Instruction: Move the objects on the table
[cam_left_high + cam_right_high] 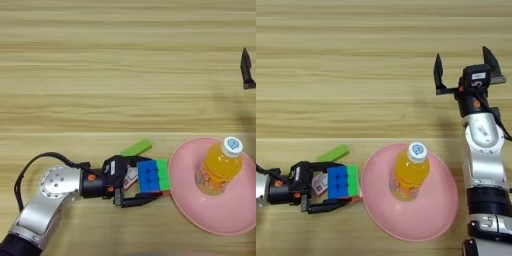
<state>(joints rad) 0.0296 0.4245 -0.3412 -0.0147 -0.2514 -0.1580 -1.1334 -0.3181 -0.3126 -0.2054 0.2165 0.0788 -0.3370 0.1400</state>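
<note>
My left gripper (pixel 150 179) reaches in from the lower left with its two black fingers on either side of the multicoloured puzzle cube (pixel 152 176), shut on it. The cube sits right beside the left rim of a pink plate (pixel 185 200). A flat red-and-white packet (pixel 319 184) lies partly hidden under the gripper, and a green rectangular block (pixel 136 147) lies just behind it. The orange drink bottle (pixel 411 172) with its white cap stands upright on the plate. My right gripper (pixel 463 67) is held open above the wooden table (pixel 100 75) at the far right, well behind the plate.
The pink plate fills the near right of the table. My right forearm (pixel 483 150) runs along the plate's right side. A black cable (pixel 30 167) loops off my left wrist.
</note>
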